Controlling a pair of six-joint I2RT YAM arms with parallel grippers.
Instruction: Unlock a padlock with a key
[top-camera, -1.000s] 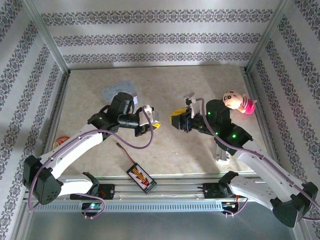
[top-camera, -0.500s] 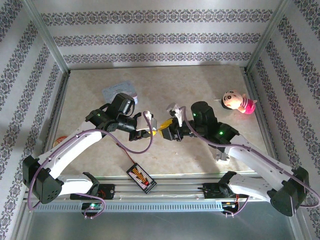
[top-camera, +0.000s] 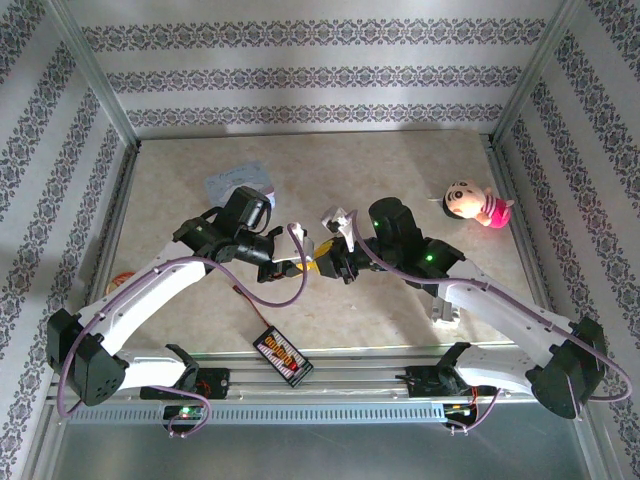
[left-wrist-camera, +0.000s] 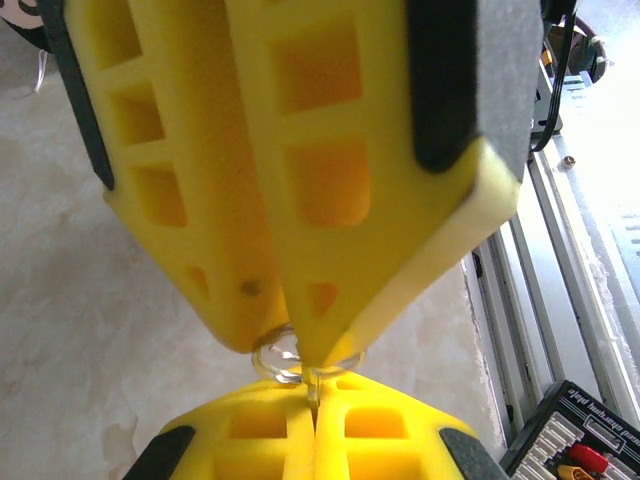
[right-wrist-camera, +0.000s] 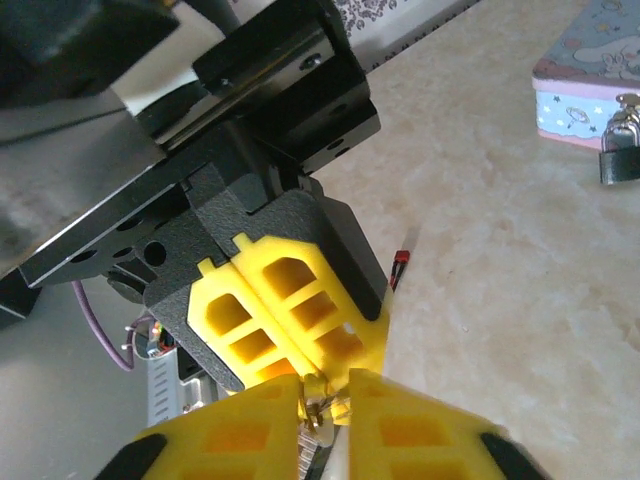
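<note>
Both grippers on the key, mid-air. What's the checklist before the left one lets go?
1. left gripper shut on the key: ok.
2. right gripper closed on the key's other end: ok; in the left wrist view its pads look to meet around it.
3. Key depth in that grip: cannot tell, hidden.
4. padlock located, beside the light-blue tin: ok.
5. Keyhole facing: cannot tell.
</note>
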